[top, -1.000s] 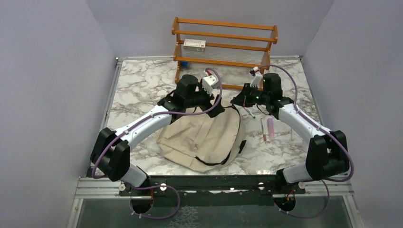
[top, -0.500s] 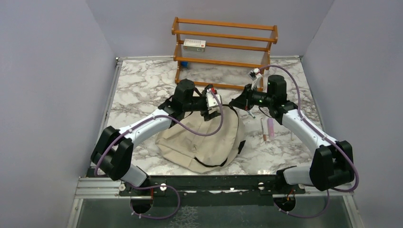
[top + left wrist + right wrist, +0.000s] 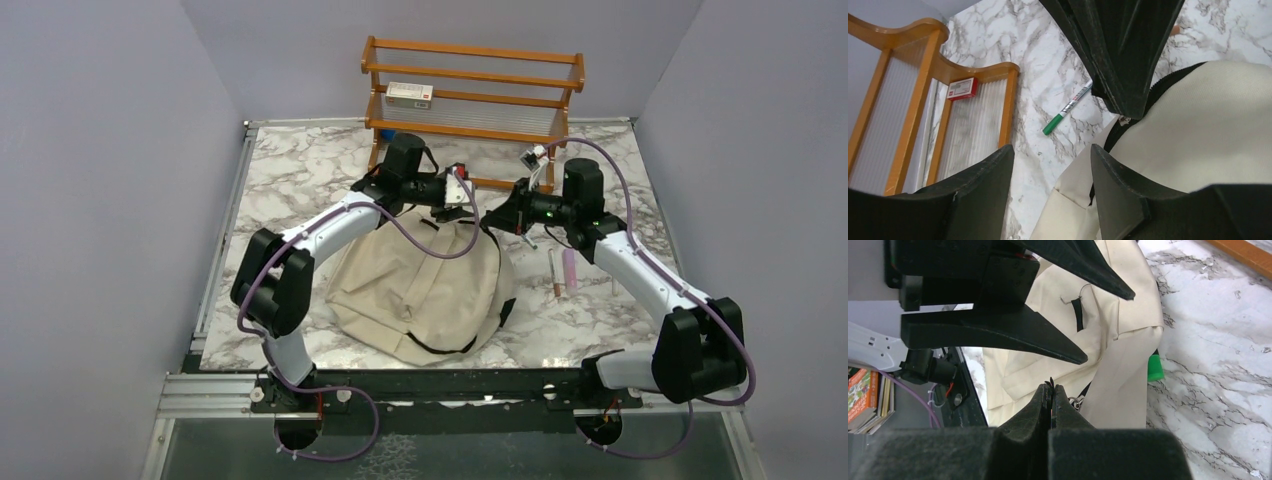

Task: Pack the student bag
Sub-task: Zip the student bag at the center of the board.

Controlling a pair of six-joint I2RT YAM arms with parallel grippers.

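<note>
The student bag (image 3: 420, 290) is a cream canvas backpack with black straps, lying flat in the middle of the marble table (image 3: 290, 180). My right gripper (image 3: 1050, 386) is shut on a thin black zipper pull at the bag's far top edge; a small metal ring (image 3: 1076, 401) shows beside it. My left gripper (image 3: 1050, 165) is open right next to it, with a cream flap (image 3: 1073, 200) and the black zipper line of the bag between its fingers, nothing pinched. From above, the left gripper (image 3: 468, 205) and the right gripper (image 3: 498, 215) nearly meet over the bag's top.
A green-capped marker (image 3: 1065, 109) lies on the marble just beyond the bag. A wooden rack (image 3: 470, 90) with a red-and-white box (image 3: 409, 95) stands at the back. A pen (image 3: 554, 272) and a pink stick (image 3: 569, 268) lie right of the bag.
My left arm moved its gripper slightly back and right at the bag's far edge beside the right gripper; its jaws narrowed. The right gripper shifted slightly and stayed shut.
</note>
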